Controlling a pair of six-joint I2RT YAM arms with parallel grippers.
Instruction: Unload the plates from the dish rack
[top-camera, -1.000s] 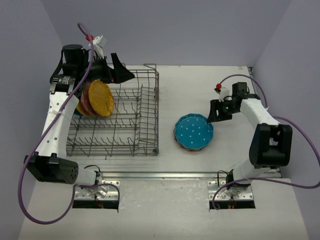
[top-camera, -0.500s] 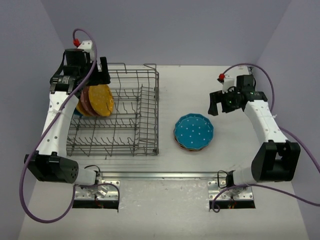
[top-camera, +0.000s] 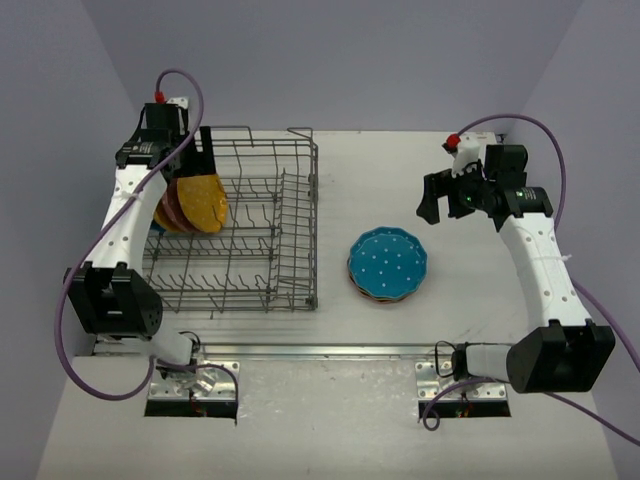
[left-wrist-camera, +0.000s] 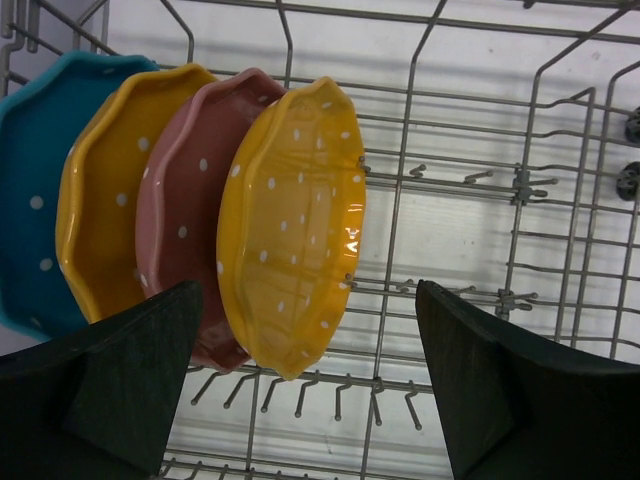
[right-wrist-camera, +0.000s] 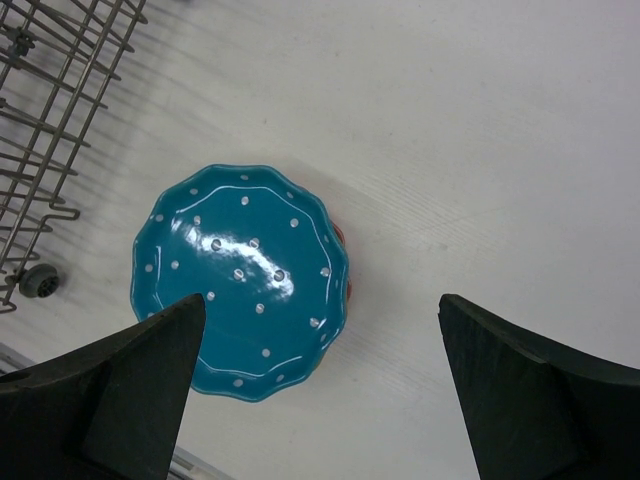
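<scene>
Several dotted scalloped plates stand on edge at the back left of the dish rack (top-camera: 250, 240): an orange-yellow plate (left-wrist-camera: 295, 220) in front, then a pink plate (left-wrist-camera: 180, 230), a yellow plate (left-wrist-camera: 100, 210) and a blue plate (left-wrist-camera: 30, 210). My left gripper (left-wrist-camera: 310, 375) hangs open just above them, its fingers apart on either side of the orange-yellow plate's rim and not touching it. On the table a blue plate (top-camera: 387, 262) tops a small stack, a red rim showing under it. My right gripper (top-camera: 432, 200) is open and empty, raised to the right of that stack.
The rack's upright tines (left-wrist-camera: 460, 290) and raised wire sides (top-camera: 300, 190) surround the standing plates. Purple walls close in the table on the left, back and right. Bare white table (top-camera: 390, 170) lies between rack and right arm.
My left gripper has swung back over the standing plates and narrowed a little. My right gripper has opened wide and lifted up, away from the blue plate on the stack.
</scene>
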